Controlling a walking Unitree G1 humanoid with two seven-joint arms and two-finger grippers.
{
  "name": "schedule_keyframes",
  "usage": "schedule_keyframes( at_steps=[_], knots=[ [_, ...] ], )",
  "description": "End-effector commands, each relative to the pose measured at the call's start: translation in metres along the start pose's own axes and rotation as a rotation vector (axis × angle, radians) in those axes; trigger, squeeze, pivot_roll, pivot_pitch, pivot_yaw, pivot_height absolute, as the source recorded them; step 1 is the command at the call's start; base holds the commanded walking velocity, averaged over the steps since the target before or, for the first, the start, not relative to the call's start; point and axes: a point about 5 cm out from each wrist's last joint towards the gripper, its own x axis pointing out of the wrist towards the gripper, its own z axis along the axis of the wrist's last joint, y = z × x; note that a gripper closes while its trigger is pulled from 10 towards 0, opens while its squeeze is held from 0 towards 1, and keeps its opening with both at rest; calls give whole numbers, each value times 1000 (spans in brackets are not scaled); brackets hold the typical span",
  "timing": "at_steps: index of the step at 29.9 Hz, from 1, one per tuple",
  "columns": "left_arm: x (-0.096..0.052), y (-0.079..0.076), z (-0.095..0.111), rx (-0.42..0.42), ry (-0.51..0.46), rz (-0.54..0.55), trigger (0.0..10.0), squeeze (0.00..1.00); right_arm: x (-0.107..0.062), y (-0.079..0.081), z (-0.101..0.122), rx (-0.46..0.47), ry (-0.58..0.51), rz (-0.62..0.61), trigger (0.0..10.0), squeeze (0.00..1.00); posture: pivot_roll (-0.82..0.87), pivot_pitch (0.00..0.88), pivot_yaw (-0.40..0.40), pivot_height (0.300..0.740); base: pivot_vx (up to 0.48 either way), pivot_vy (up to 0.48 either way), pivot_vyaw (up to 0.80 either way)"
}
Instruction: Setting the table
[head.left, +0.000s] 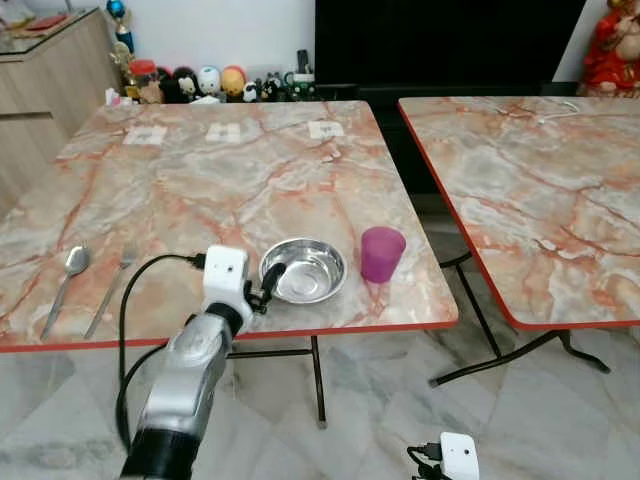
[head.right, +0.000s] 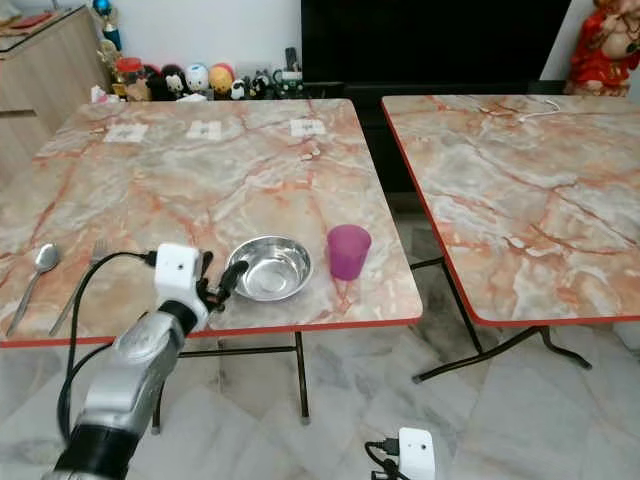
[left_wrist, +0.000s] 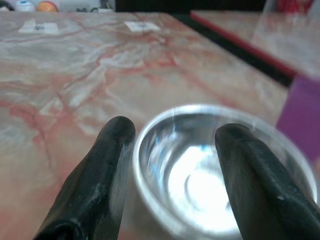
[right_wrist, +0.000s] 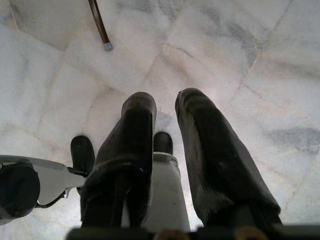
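A steel bowl (head.left: 303, 270) stands near the front edge of the marble table (head.left: 200, 180), with a purple cup (head.left: 382, 252) upright just to its right. My left gripper (head.left: 270, 284) is at the bowl's left rim and is open. In the left wrist view one finger (left_wrist: 112, 150) is outside the rim and the other (left_wrist: 245, 160) is over the bowl's inside. A spoon (head.left: 68, 280) and a fork (head.left: 112, 285) lie side by side at the table's front left. My right gripper (right_wrist: 165, 102) hangs idle over the floor, its fingers nearly together with nothing between them.
A second marble table (head.left: 540, 190) stands to the right across a narrow gap. Small figurines (head.left: 200, 82) stand in a row behind the near table, and a wooden cabinet (head.left: 50, 80) is at far left. Three paper slips (head.left: 225, 131) lie at the table's far side.
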Motion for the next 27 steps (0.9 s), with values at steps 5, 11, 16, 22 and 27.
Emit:
schedule_keyframes(
  at_steps=[5, 11, 16, 22, 27],
  knots=[
    [17, 16, -1, -148, 99, 122, 10000, 1000, 0, 0, -1, 8, 4, -7, 10000, 0, 116, 0, -8, 740, 0, 0, 0],
    [23, 16, -16, -89, 276, 65, 10000, 0, 0, -1, -1, 7, 7, -9, 10000, 0, 112, 0, -9, 740, 0, 0, 0],
    [28, 15, -9, -113, 254, 73, 10000, 0, 0, -1, -2, 6, 8, -10, 10000, 0, 112, 0, -9, 740, 0, 0, 0],
    [32, 13, -9, -169, 281, 89, 10000, 0, -1, -1, -2, 5, 10, -10, 10000, 0, 111, 4, -11, 740, 0, 0, 0],
    [34, 14, -10, -151, 331, 62, 10000, 0, 0, -1, -2, 6, 9, -10, 10000, 0, 108, 10, -10, 740, 0, 0, 0]
  ],
)
